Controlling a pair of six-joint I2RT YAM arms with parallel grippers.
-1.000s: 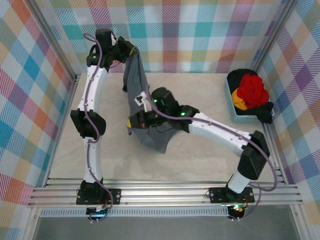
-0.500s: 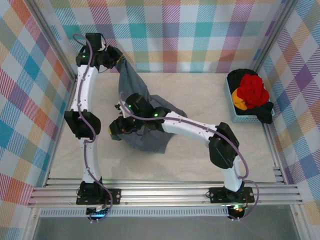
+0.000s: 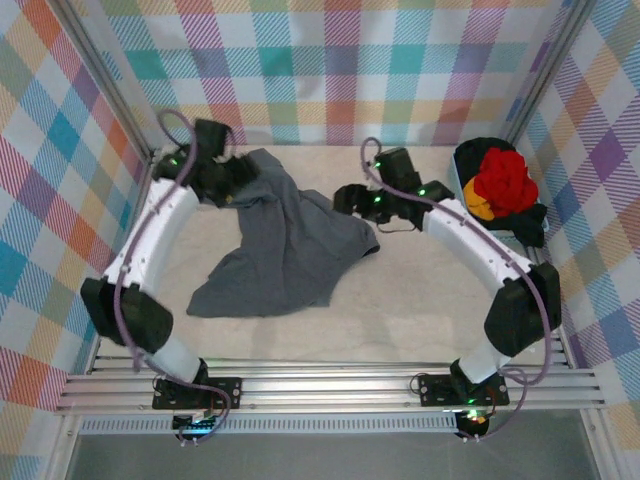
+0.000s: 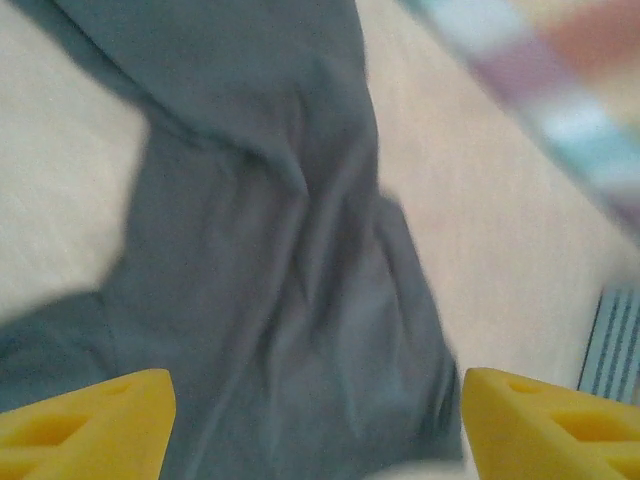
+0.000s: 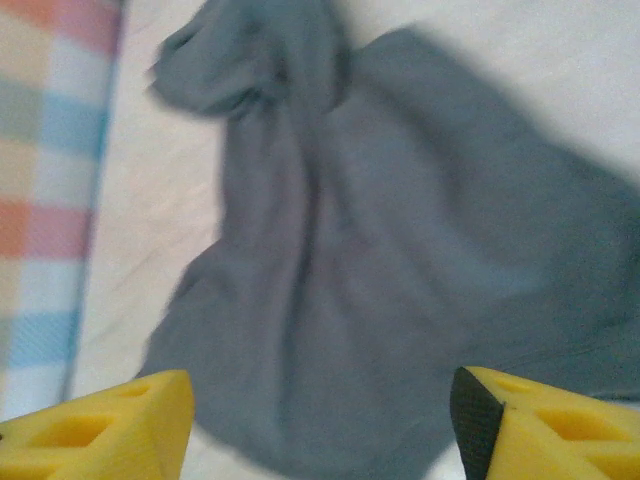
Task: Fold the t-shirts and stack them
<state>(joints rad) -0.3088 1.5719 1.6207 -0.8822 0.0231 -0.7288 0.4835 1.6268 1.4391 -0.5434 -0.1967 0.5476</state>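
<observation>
The large slate-grey t-shirt (image 3: 290, 250) lies loosely rumpled on the table, spread from the back left toward the front. My left gripper (image 3: 236, 186) hovers at its back-left corner, open, with grey cloth (image 4: 270, 250) below the spread yellow fingers (image 4: 90, 425). My right gripper (image 3: 348, 199) is open just off the shirt's right edge, and the cloth (image 5: 400, 250) lies beneath its fingers (image 5: 545, 425) without being pinched. Red (image 3: 503, 178), orange-yellow (image 3: 478, 208) and black (image 3: 527, 222) t-shirts are piled in a basket.
The light blue basket (image 3: 472, 238) stands against the right wall at the back. Checked cloth walls and metal rails (image 3: 320, 385) close in the table. Bare tabletop (image 3: 420, 300) stretches to the front and right of the grey shirt.
Both grippers opened and let go of the grey shirt, which dropped from hanging to lying on the table. The right arm swung back and right; the left gripper lowered.
</observation>
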